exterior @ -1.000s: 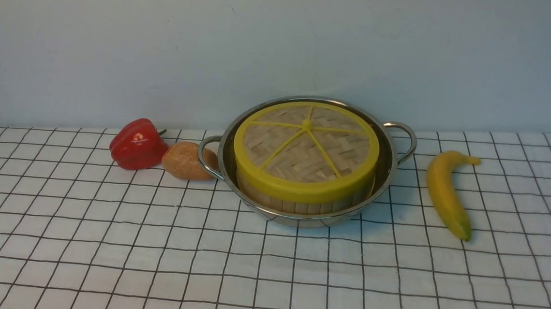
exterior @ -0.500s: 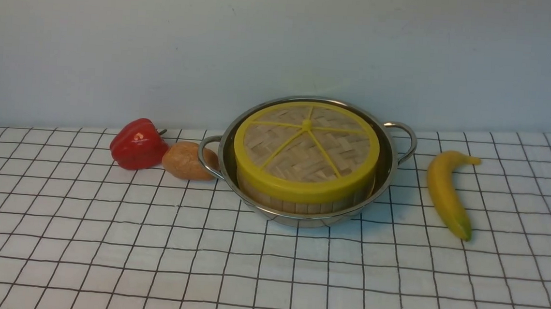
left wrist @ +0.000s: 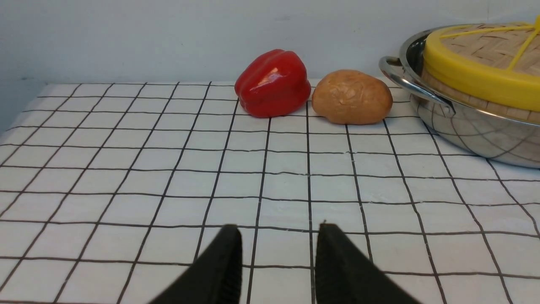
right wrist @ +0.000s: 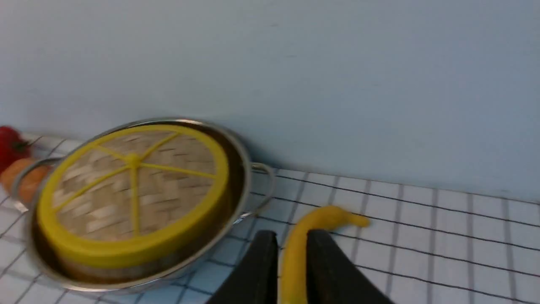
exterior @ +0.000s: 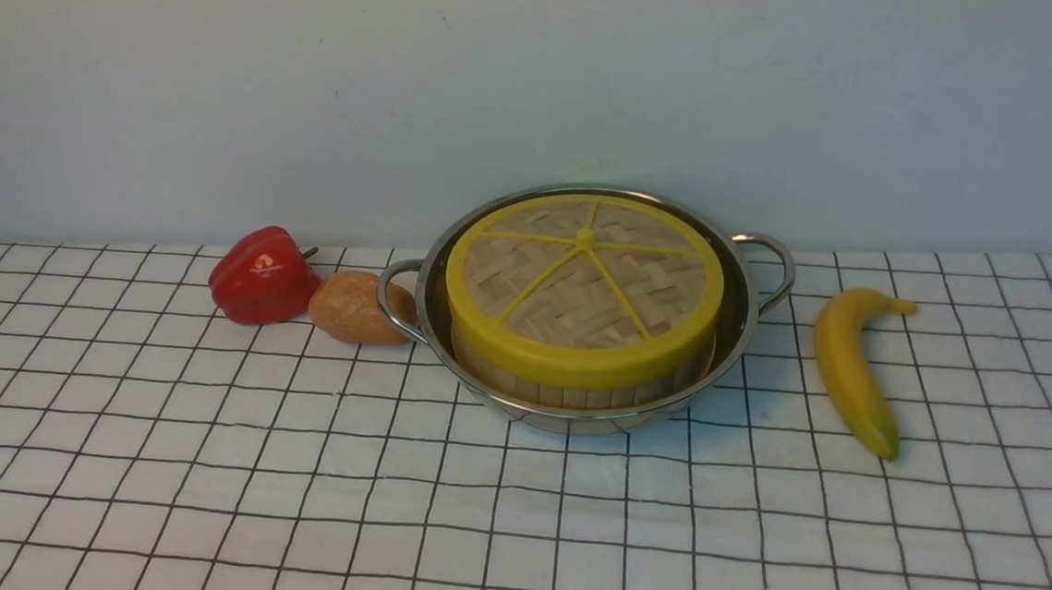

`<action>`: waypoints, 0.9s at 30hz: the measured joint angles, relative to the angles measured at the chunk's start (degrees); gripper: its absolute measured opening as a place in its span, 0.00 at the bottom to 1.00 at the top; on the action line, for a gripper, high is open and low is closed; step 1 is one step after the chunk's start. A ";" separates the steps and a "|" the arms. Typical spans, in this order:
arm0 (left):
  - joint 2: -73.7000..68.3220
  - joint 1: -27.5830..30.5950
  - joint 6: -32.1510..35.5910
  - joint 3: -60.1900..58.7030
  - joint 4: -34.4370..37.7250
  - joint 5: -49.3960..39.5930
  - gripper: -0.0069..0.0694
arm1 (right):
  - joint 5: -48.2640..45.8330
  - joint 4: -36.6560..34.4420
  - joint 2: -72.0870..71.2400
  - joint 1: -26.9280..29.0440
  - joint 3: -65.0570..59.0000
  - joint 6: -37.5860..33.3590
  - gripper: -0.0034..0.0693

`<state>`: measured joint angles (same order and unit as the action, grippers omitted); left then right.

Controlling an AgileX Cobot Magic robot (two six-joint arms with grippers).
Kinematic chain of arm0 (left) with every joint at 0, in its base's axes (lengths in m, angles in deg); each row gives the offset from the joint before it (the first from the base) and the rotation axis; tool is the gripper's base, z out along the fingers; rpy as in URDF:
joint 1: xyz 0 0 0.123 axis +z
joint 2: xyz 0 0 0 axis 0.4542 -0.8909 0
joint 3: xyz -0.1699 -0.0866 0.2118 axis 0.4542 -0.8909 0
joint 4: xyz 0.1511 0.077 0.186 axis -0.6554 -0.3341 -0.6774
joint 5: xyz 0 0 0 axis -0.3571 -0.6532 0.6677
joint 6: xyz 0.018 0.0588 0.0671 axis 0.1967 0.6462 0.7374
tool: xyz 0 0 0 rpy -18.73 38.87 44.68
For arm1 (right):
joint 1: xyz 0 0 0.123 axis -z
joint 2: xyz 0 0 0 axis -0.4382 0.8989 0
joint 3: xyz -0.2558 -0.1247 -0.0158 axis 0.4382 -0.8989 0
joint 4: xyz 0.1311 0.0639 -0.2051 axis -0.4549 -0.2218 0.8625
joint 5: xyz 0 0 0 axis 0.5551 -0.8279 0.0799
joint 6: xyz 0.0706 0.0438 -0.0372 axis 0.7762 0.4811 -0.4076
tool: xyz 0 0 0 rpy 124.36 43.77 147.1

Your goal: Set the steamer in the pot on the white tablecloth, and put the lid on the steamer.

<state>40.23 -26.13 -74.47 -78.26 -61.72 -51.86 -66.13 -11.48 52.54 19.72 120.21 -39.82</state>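
A white, black-gridded cloth point(exterior: 493, 506) spreads from the front view's lower edge, the left gripper point(left wrist: 278, 232) and right gripper point(right wrist: 291, 236) both open and empty, the right's jaws parted since a second ago. At center, the steamer point(exterior: 574, 396) sits in the pot point(exterior: 610, 423), lid point(exterior: 619, 288) on top, as before. A pale wall point(exterior: 541, 74) fills the upper frame.

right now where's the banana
In the front view, the banana lies on the tablecloth, on the robot's right, just beyond the pot's right handle.
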 joint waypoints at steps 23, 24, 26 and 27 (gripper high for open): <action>0.00 0.00 0.00 0.00 0.00 0.00 0.41 | 11.09 4.71 -41.28 11.49 -45.07 1.21 0.37; 0.00 0.00 0.00 0.00 0.00 0.00 0.41 | 10.63 4.80 -41.28 11.04 -45.12 1.21 0.37; 0.00 0.00 0.00 0.00 0.00 0.00 0.41 | 10.39 4.91 -41.28 10.07 -45.12 1.21 0.38; 0.00 0.00 0.00 0.00 0.00 0.00 0.41 | 10.39 4.91 -41.28 9.75 -45.12 1.21 0.38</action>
<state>40.23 -26.13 -74.47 -78.26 -61.72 -51.86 -55.74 -6.56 11.26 29.47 75.08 -38.61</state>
